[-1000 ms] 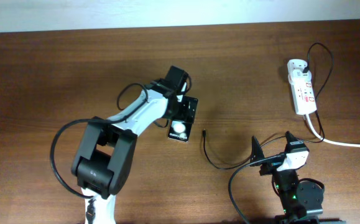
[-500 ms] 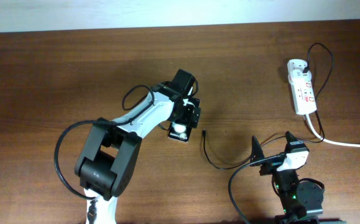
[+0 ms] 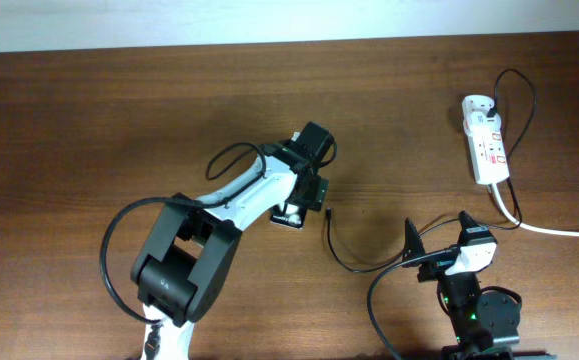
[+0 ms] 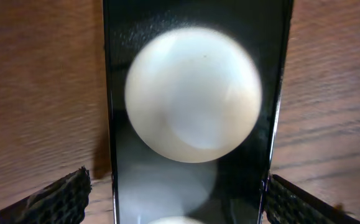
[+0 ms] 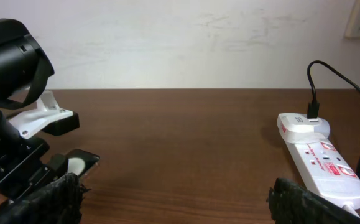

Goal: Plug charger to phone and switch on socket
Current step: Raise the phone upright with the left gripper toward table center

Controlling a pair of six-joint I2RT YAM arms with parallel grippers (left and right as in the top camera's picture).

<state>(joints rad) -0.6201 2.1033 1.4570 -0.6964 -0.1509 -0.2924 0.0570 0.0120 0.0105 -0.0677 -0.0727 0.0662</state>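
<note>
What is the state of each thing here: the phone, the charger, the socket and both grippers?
phone: flat on the table, charger not plugged in.
charger: plug tip loose on the table, apart from the phone.
socket: a white adapter sits in it; switch position unreadable.
left gripper: fingers either side of the phone; not gripping it.
right gripper: open, empty.

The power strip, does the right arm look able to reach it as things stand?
Probably yes: the socket lies ahead-right of the open right gripper, nothing seen between them. Only the charger loops close by.
</note>
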